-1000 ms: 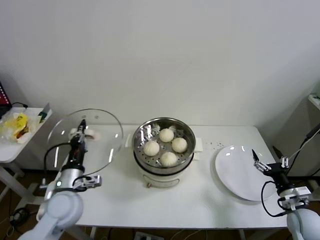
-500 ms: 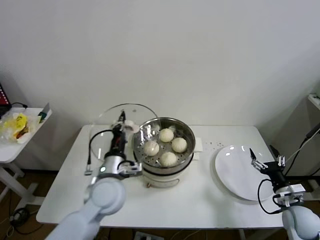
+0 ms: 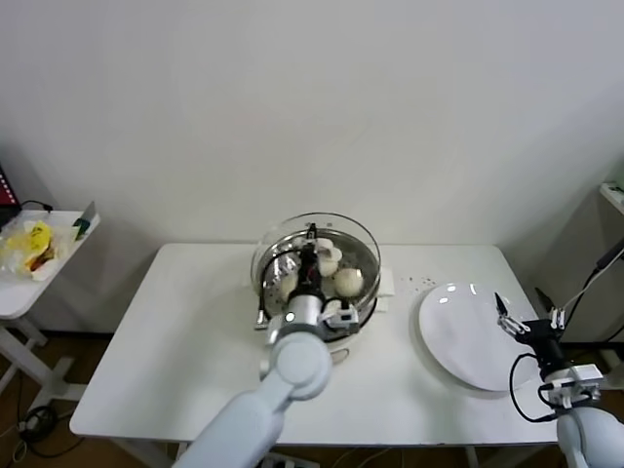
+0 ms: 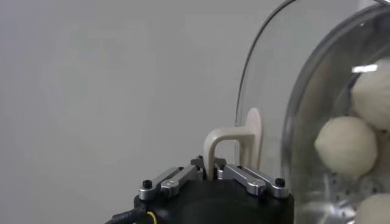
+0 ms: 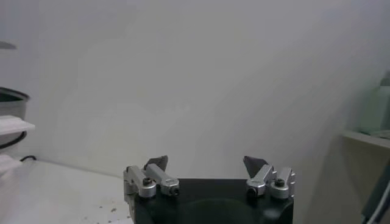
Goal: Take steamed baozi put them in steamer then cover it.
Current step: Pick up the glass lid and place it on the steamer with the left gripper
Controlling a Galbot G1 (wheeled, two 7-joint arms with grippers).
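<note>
While the head view hides it, left gripper (image 4: pixel 213 172) jaws pinch the cover (image 4: pixel 262 115) handle; right gripper (image 5: pixel 207 167) jaws spread.

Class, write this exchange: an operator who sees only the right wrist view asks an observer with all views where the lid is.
Observer: The round clear glass lid is over the shiny steel steamer; seated or not, I can't tell.
Operator: My right gripper waits open. Who holds the lid?
Observer: The left gripper, jaws shut on its white handle.
Operator: And the buns?
Observer: Cream-white round buns lie inside, under the glass.
</note>
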